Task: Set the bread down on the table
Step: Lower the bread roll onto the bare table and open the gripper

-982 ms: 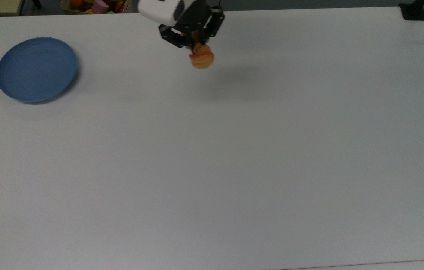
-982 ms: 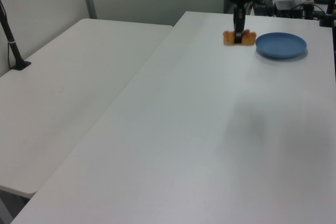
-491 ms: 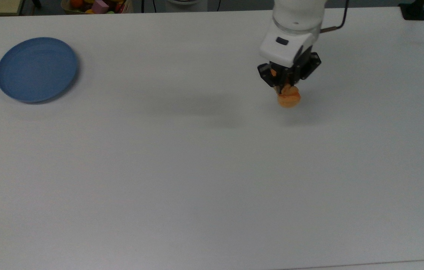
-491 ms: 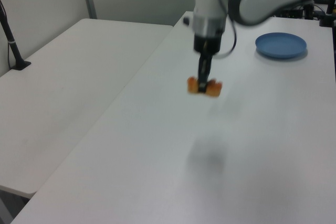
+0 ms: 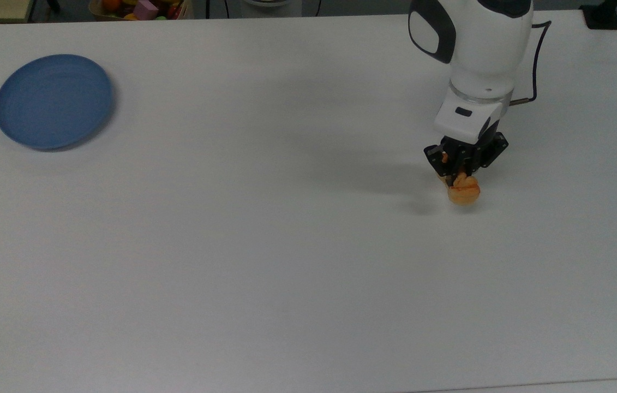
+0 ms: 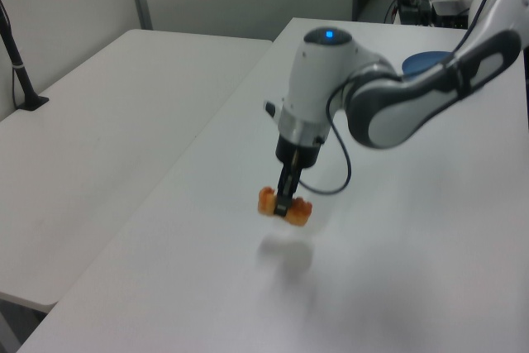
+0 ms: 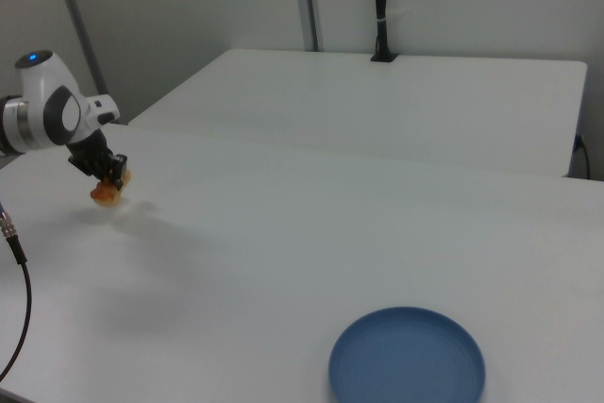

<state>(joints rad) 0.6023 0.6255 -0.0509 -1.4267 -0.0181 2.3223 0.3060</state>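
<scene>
No text, label, brand or number can be read anywhere.

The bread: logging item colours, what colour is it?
Golden-orange; the bread shows best in the left view.

Around me the white table (image 5: 286, 262) lies bare: from 3 o'clock round through 6 to 9 o'clock in the top view I see open surface I could sweep across. The one thing standing on it is the blue plate (image 5: 53, 101), well apart toward 10 o'clock in the top view. Under my jaws hangs the bread (image 5: 463, 192), held just above the tabletop. My own arm (image 5: 477, 49) blocks the way at 12 o'clock.
</scene>
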